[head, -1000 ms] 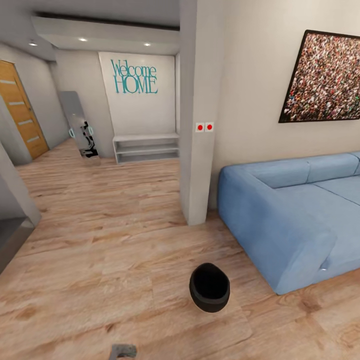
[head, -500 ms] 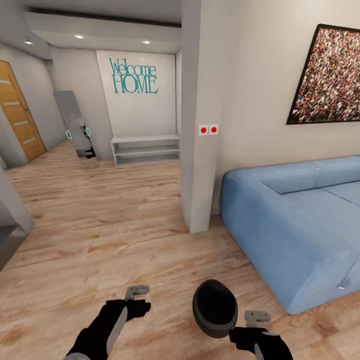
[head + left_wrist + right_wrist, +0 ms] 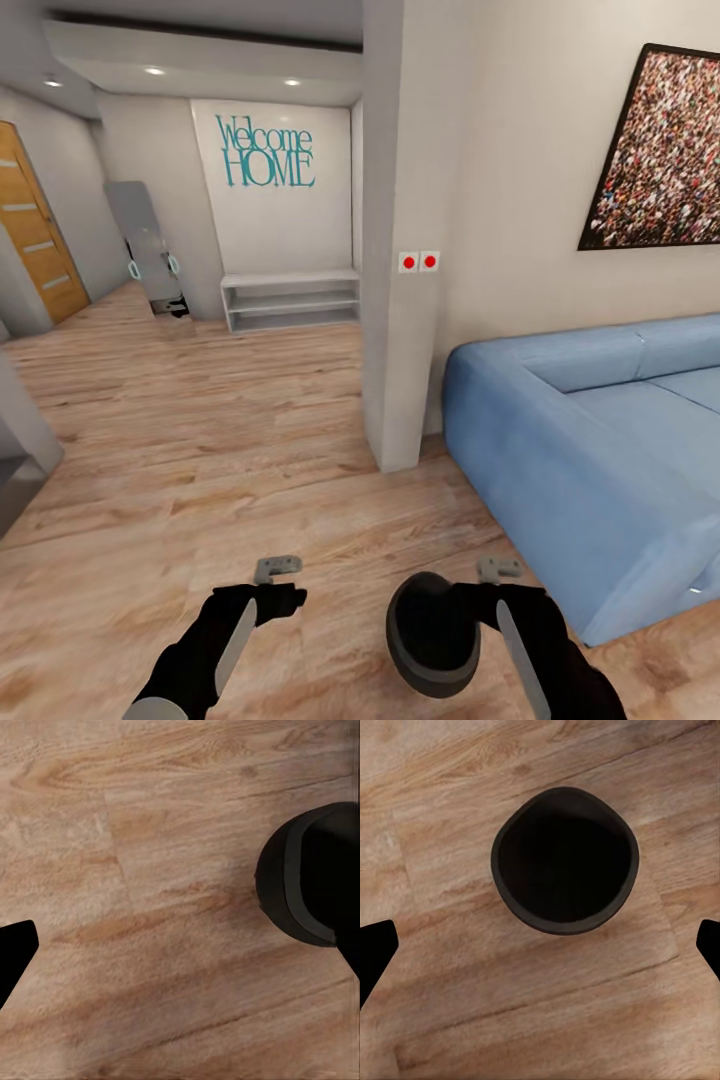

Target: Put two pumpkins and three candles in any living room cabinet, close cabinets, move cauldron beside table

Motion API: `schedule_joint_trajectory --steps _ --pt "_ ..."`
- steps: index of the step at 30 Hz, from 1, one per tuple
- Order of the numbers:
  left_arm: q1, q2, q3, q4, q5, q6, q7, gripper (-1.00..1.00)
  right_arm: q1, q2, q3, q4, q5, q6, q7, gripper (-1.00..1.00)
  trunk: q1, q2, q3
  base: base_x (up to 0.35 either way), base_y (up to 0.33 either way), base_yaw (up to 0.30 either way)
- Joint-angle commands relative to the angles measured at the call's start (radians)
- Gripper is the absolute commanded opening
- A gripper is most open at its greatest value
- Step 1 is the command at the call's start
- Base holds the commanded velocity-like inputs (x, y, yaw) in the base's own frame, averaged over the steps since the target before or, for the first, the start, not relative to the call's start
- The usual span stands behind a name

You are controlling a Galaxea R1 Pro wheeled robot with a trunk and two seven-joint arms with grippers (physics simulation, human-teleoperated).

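You had the round black cauldron [image 3: 432,635] standing upright on the pale wooden plank floor [image 3: 200,440], near the front corner of the long blue fabric sofa [image 3: 590,440] and in front of the square white pillar [image 3: 400,230] with its two red-dotted switches [image 3: 419,262].

Your right gripper [image 3: 498,570] hung just above the cauldron's far right rim. From the right wrist camera the cauldron [image 3: 564,859] sat open-mouthed between the two dark fingertips [image 3: 375,952], which stood spread wide at either side of the picture and well clear of its rim. Those fingers held nothing.

Your left gripper [image 3: 277,569] hovered over bare floor to the left of the cauldron, apart from it. In the left wrist camera the cauldron [image 3: 311,874] lay off to one side, with one dark fingertip [image 3: 13,952] at the opposite edge and another dark shape overlapping the cauldron's far side. That gripper was also spread open and empty.

Further back you had a white wall lettered "Welcome HOME" [image 3: 265,150] in teal, a low white shelf unit [image 3: 290,298] beneath it, and an orange wooden door [image 3: 35,240] at the left.
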Motion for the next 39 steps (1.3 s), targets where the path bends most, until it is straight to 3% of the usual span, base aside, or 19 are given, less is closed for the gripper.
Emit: schedule_joint_trajectory --steps 1,6,15,30,39 --pt "-0.001 0.000 -0.001 -0.002 0.011 0.015 0.003 1.00 -0.001 0.000 0.000 -0.001 -0.010 0.004 -0.006 1.00 0.000 -0.001 -0.001 0.046 0.000 0.000" --pt "-0.001 -0.013 -0.003 -0.023 0.019 0.055 0.007 1.00 -0.004 -0.001 0.000 -0.002 -0.011 0.006 -0.005 1.00 0.000 -0.001 -0.001 0.222 -0.103 0.000" --pt "-0.001 -0.018 -0.003 -0.030 0.020 0.058 0.005 1.00 -0.005 -0.002 0.000 -0.004 -0.013 0.005 0.003 1.00 0.000 -0.001 -0.001 0.196 -0.237 0.000" --pt "-0.001 -0.026 -0.003 -0.033 0.019 0.059 0.003 1.00 -0.005 -0.002 0.004 -0.012 -0.011 0.005 0.003 1.00 0.000 -0.001 -0.001 0.010 -0.273 0.000" --pt "-0.001 -0.026 -0.003 -0.033 0.019 0.059 0.003 1.00 -0.005 -0.001 0.006 -0.016 -0.010 0.005 0.002 1.00 0.000 -0.001 -0.001 0.187 -0.061 0.000"
